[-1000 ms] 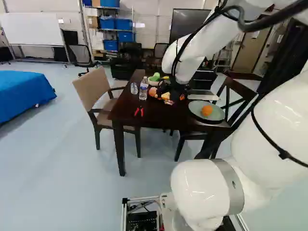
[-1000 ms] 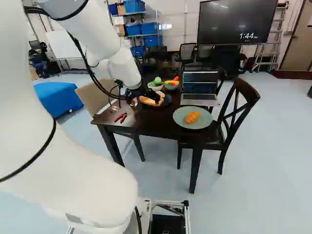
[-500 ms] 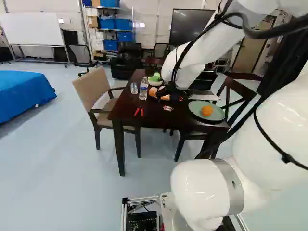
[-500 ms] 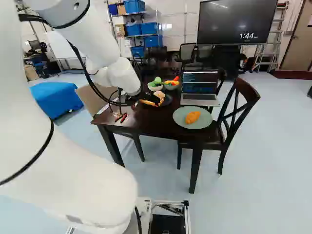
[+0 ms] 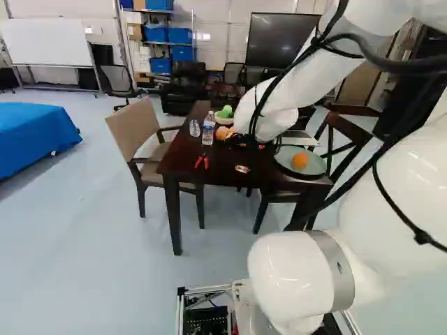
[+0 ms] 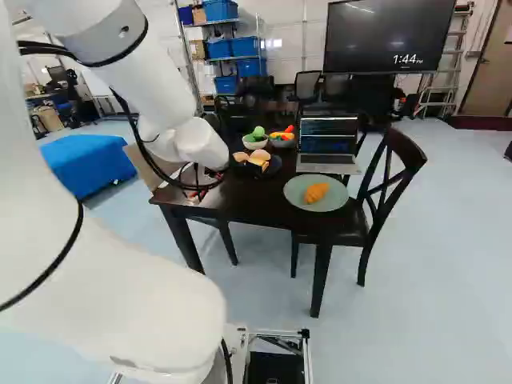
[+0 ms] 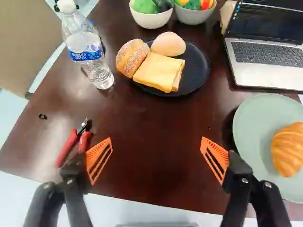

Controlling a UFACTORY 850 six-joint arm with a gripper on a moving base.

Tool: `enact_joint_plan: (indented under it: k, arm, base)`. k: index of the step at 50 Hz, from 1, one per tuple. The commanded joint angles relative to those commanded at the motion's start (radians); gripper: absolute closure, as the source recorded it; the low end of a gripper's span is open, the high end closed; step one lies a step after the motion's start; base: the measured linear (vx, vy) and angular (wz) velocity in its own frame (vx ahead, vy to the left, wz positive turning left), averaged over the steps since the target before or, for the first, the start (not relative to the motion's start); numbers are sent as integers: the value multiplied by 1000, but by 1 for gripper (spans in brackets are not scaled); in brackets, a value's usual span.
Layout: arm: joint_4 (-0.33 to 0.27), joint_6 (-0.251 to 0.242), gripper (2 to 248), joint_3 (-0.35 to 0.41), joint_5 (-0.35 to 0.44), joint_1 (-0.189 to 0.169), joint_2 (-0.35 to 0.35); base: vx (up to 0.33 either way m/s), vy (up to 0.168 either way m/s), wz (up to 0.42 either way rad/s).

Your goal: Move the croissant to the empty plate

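On the green plate [image 6: 290, 200], the croissant [image 6: 316, 193] is lying while the gripper [image 5: 246, 145] is hovering with its fingers wide apart.

At the left of the left base view, a beige chair [image 5: 133, 124] with dark wooden arms is standing beside the table [image 5: 180, 150], whose top is gleaming dark brown. Near that side, a clear plastic bottle [image 7: 90, 52] is standing upright. Closer to the table's front edge, the pliers [image 7: 71, 146] are lying with slim, red handles near one finger. The gripper's slotted, wedge-shaped orange pads [image 7: 99, 161] are facing each other across bare wood. Ahead of them, a round black plate [image 7: 196, 71] is holding a sugary bun [image 7: 131, 57], a square, layered sandwich [image 7: 155, 73] and a smooth domed bun [image 7: 168, 44]. Beyond it, two rounded bowls [image 7: 150, 20] are holding colourful pieces. Farther right in the right base view, the silvery laptop [image 6: 330, 164] is standing open. In front of it, the matte green plate is cradling the plump, ridged, golden croissant.
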Motion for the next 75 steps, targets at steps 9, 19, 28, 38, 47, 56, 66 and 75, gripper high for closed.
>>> enact_joint_plan:
  k: [9, 19, 28, 38, 47, 56, 66, 75]
  arm:
    - [0, 0, 3, 55, 103, 3, 12]
    - [0, 0, 3, 114, 214, 7, 24]
    - [0, 0, 3, 162, 303, 10, 35]
    - [0, 0, 3, 210, 393, 13, 45]
    - [0, 0, 3, 248, 463, 15, 53]
    - [0, 0, 3, 281, 525, 17, 60]
    - [0, 0, 3, 312, 583, 19, 67]
    - [0, 0, 3, 335, 626, 21, 72]
  base:
    - [0, 0, 0]
    - [0, 0, 0]
    - [0, 0, 0]
    - [0, 0, 0]
    - [0, 0, 0]
    - [0, 0, 0]
    - [0, 0, 0]
    - [0, 0, 0]
